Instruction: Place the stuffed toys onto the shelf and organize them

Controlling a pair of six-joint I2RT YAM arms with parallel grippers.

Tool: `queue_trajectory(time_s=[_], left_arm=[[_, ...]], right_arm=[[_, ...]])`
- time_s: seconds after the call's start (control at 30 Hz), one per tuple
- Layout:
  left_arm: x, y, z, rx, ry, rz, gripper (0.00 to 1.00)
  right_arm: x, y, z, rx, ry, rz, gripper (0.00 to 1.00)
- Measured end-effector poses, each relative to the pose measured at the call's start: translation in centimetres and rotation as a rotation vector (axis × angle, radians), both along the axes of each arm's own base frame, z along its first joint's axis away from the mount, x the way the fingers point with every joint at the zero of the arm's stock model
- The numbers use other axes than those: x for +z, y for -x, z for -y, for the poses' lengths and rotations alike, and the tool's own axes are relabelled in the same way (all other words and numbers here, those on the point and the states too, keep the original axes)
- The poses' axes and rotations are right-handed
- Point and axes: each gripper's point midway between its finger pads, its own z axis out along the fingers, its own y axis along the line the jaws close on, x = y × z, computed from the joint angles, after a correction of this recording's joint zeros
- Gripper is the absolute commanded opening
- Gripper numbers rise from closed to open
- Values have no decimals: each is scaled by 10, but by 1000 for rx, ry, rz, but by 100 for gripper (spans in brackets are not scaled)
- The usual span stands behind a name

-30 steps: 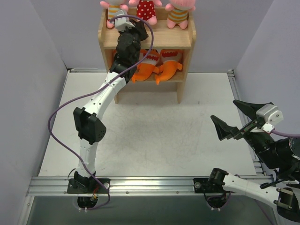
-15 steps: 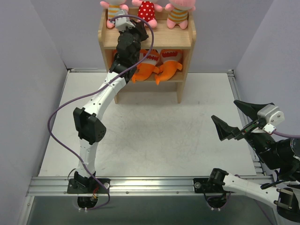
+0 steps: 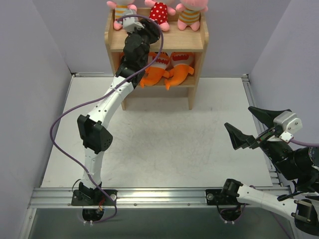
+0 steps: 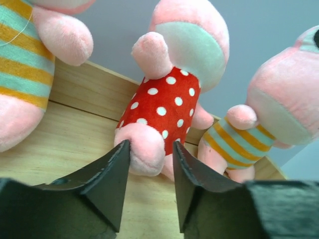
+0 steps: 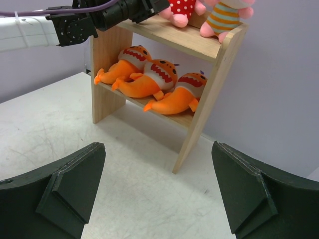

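- Caught the left pincer up at the top tier of the shelf, tips set either side of one pink foot of the polka-dot doll.
- Saw the left tip touching that foot and the right tip clear of it, with a foot-wide gap between them.
- Spotted the polka-dot doll sitting upright straight ahead of the pincer, on the wood, back to the raised rim.
- Noted the first striped doll off to the pincer's left and closer in, and the second striped doll ahead to the right, just beside the polka-dot one.
- Picked out the three orange fish in a row on the tier below that pincer, mouths up toward the right.
- Found the right pincer well apart from the shelf, hanging over the table, fingers spread wide with nothing between them.
- Placed the shelf ahead of it and above, all six toys on board.
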Motion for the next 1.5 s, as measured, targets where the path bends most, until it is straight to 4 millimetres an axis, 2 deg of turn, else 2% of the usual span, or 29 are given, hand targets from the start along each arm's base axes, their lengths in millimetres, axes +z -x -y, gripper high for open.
queue_trajectory(time_s=[0.33,0.6,0.77,1.07,1.3,1.4,1.5], left_arm=[[8,5,1,-20,10,10,70],[11,11,-2,-20,5,3,79],[17,19,-5,-16,-22,2,80],[40,40,-7,2,-146,13,80],[86,59,-12,-5,-219,91,79],[86,60,-11,-12,-248,95,75],[74,53,-5,-27,-282,78,67]], right_arm=[[0,0,0,0,1,0,91],[-1,0,0,1,3,-2,91],[-2,0,0,1,7,-4,91],[-2,0,0,1,9,-5,91],[-3,0,-1,2,9,-9,91],[-4,0,-1,3,7,-12,91],[-4,0,-1,3,7,-12,91]])
